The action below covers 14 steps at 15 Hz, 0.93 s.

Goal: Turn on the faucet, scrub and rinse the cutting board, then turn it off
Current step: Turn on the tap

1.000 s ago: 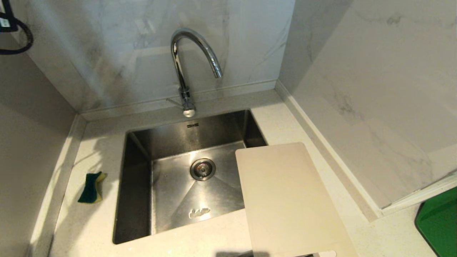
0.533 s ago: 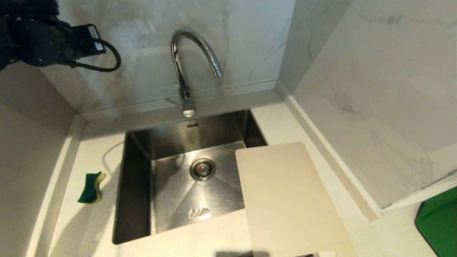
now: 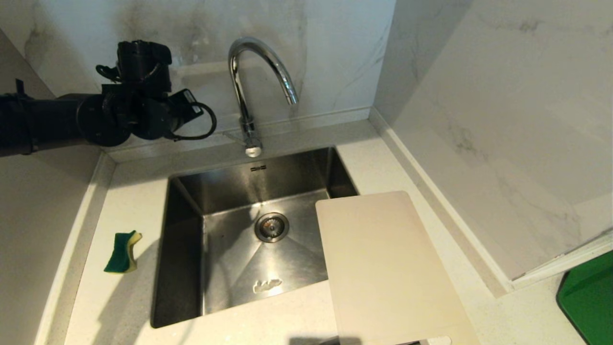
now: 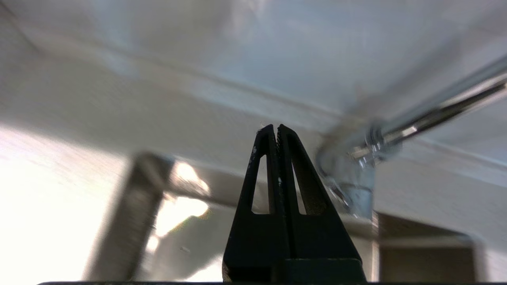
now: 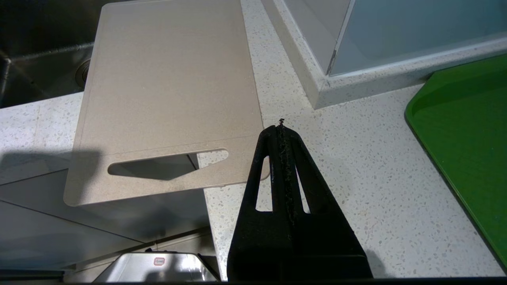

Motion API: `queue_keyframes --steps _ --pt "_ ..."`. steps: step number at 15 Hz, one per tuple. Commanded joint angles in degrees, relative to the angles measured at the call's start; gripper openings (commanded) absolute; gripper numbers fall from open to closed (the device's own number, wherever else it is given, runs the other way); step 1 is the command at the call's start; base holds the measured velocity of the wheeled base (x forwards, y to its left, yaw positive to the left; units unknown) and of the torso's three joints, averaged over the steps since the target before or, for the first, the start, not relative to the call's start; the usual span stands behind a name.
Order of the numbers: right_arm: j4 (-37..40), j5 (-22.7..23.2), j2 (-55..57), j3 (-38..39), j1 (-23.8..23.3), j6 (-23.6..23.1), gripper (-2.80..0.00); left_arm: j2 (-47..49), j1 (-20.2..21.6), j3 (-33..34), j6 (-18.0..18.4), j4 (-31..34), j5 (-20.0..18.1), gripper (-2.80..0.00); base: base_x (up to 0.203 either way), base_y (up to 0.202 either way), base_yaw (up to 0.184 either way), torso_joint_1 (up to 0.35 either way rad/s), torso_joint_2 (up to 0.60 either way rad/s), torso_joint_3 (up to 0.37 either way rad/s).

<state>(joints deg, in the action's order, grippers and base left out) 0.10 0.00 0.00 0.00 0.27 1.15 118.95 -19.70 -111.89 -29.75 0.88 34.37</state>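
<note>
The chrome gooseneck faucet (image 3: 246,91) stands behind the sink, its thin side lever (image 3: 233,137) pointing left at the base. My left arm (image 3: 119,115) reaches in from the left at spout height, a short way left of the faucet. In the left wrist view the left gripper (image 4: 276,127) is shut and empty, with the faucet base (image 4: 356,158) just beside its tips, not touching. The cream cutting board (image 3: 383,268) lies flat over the sink's right edge and juts past the counter front. The right gripper (image 5: 281,126) is shut and empty, by the cutting board (image 5: 166,91) handle-end corner.
A green-yellow sponge (image 3: 123,251) lies on the counter left of the steel sink (image 3: 182,268). A green tray (image 3: 589,302) sits at the far right, also seen as the green tray (image 5: 467,130) beside the right gripper. Marble walls enclose the back and right.
My left arm has swung in from the upper left corner toward the faucet and come lower in the picture. Board, sponge and right arm have not moved.
</note>
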Motion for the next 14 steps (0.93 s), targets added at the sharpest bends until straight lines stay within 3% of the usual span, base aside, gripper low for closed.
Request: queue_keyframes --steps 1,5,6,10,14 --pt "-0.01 0.00 0.02 0.00 0.00 0.00 -2.80 1.78 -0.06 -0.17 -3.26 0.00 -2.16 -2.80 0.000 0.000 0.000 0.000 0.00 0.000" --pt "-0.01 0.00 0.00 0.00 0.00 0.00 -2.80 2.52 -0.47 -0.53 -7.62 -1.29 -3.08 -2.80 0.000 0.000 0.000 0.000 0.00 0.000" --pt "0.08 0.00 0.09 0.00 0.00 -0.09 -2.80 2.69 -1.04 -0.53 -7.87 -2.20 -2.64 0.00 0.000 0.000 0.000 0.000 0.00 0.000" --pt "0.08 0.00 0.18 0.00 0.00 -0.09 -2.80 2.83 -1.96 -0.53 -9.39 -2.03 -2.76 0.00 0.000 0.000 0.000 0.000 0.00 0.000" --pt "0.08 0.00 0.53 0.00 0.07 -0.08 -2.80 4.01 -3.27 -0.49 -17.41 -2.20 -3.34 0.00 0.000 0.000 0.000 0.000 0.00 0.000"
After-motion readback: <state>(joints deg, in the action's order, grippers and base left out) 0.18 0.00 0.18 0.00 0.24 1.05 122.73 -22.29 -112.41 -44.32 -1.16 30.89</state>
